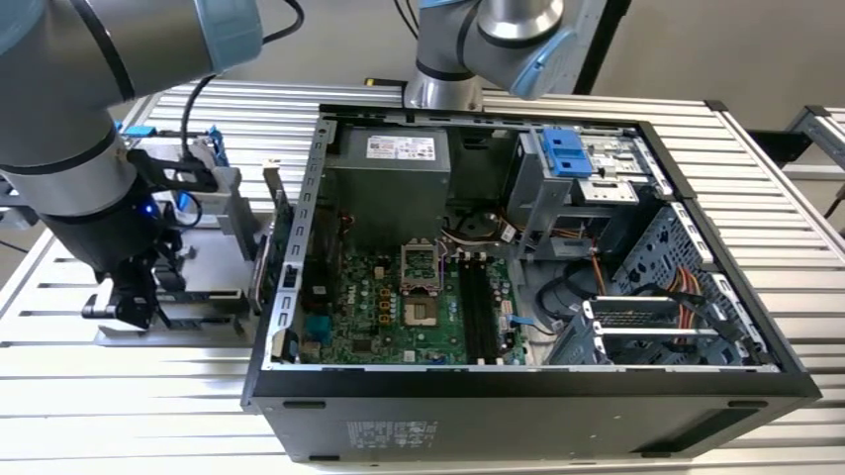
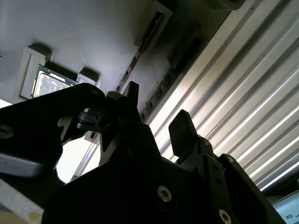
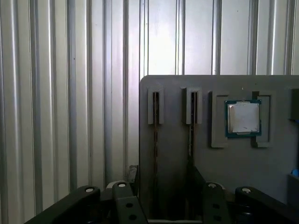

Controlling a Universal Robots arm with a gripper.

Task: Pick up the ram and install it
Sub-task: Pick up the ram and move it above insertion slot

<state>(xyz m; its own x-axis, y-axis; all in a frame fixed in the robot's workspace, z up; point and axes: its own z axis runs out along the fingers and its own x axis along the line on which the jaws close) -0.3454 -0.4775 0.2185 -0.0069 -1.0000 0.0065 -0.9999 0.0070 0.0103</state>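
Note:
Two thin ram sticks stand on edge in slots of a grey holder (image 3: 177, 93). One ram (image 3: 155, 140) is nearer the holder's edge and the other (image 3: 190, 140) lies beside it. In the second wrist view one ram (image 2: 140, 46) shows as a thin strip, and the other (image 2: 166, 81) as a dark row running toward the gap between my fingers. My gripper (image 2: 158, 109) (image 3: 164, 186) is open just above the holder with nothing held. In the exterior view my gripper (image 1: 133, 305) hangs low over the holder (image 1: 198, 297) on that view's left, beside the case.
A square silver processor chip (image 3: 243, 116) (image 2: 46, 84) sits in the same holder. The open computer case (image 1: 528, 396) holds the motherboard with its black slots (image 1: 476, 307). A second arm's base (image 1: 489, 40) stands behind the case. The ribbed metal table (image 1: 133, 416) surrounds everything.

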